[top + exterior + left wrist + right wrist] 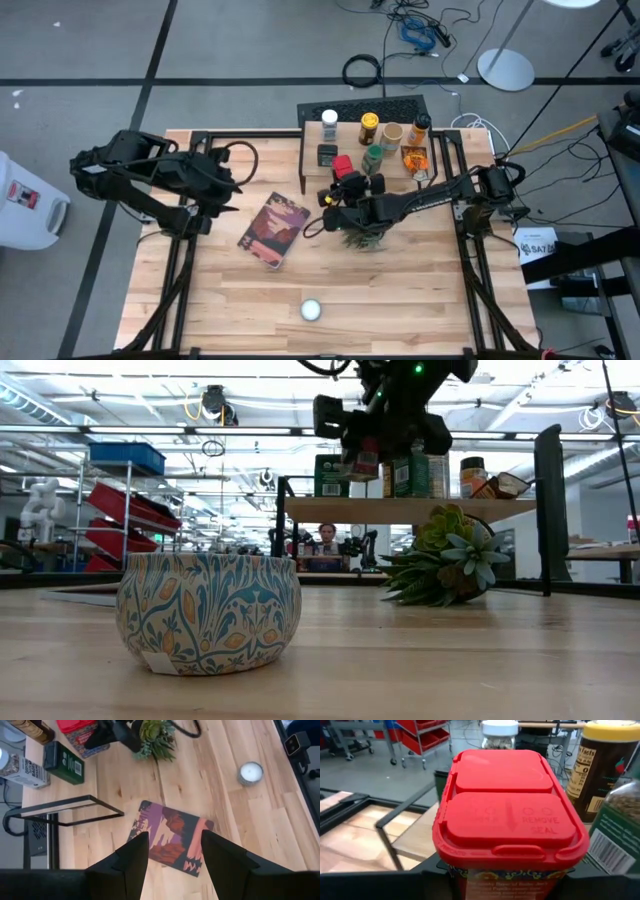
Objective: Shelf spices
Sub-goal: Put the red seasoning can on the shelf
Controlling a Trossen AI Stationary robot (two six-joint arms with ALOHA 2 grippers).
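Note:
The shelf (312,142) (400,510) stands at the table's far middle and carries several spices: a white-topped jar (329,122), a yellow-topped jar (369,125), a tan-topped one (391,133), a dark green tin (327,155), a green jar (372,157) and an orange packet (414,160). My right gripper (344,180) (510,872) is at the shelf's near edge, shut on a red-lidded tin (343,165) (507,815). My left gripper (172,862) is open above the table's left part, touching nothing. My right gripper pinches the red-lidded tin between its two fingers by the body just under the lid (470,877); the lid hides most of the contact. The fingers come from the table's near side, roughly level. The tin stays upright, just over the shelf board (362,465); whether it rests there, I cannot tell.
A green potted plant (362,238) (445,560) lies on the table under my right arm. A maroon picture book (273,228) (172,837) lies left of it. A round patterned tin with a white top (311,309) (208,610) sits near the front edge.

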